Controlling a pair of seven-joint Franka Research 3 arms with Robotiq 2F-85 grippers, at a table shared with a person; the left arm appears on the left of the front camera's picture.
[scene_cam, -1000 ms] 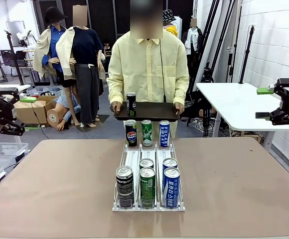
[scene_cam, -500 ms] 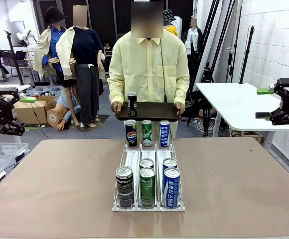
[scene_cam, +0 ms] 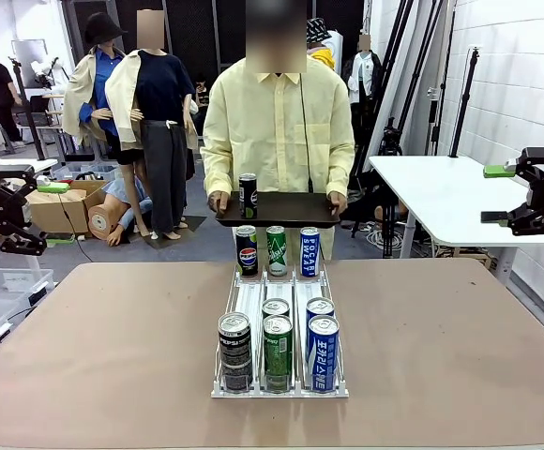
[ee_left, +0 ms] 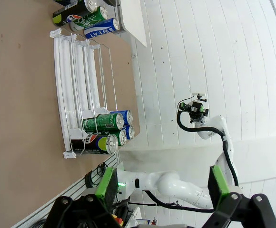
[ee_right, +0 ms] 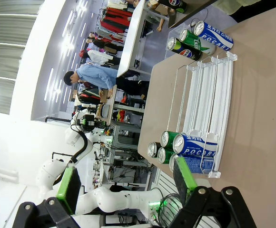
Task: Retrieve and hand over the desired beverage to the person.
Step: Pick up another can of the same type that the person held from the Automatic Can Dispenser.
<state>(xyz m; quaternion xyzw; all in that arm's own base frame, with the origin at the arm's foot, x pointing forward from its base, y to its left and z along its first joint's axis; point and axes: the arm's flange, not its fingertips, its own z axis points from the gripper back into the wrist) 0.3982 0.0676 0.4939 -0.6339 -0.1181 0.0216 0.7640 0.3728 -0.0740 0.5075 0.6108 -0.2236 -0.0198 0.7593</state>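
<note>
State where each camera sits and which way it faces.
Front: fixed between the arms, facing across the table at the person holding a tray; left gripper and right gripper, both open, at the sides.
Left wrist: on that arm's wrist, looking along its own fingers, rolled sideways over the can rack; right arm beyond.
Right wrist: likewise on its own wrist; left arm beyond.
Shared: all three show the can rack.

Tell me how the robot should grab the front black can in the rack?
Probably by its upper half, coming down from above with one finger in front and one behind. The black can stands upright at the front of the rack. Its lane behind looks empty, and the green can crowds its right side, so a sideways pinch has little room.
</note>
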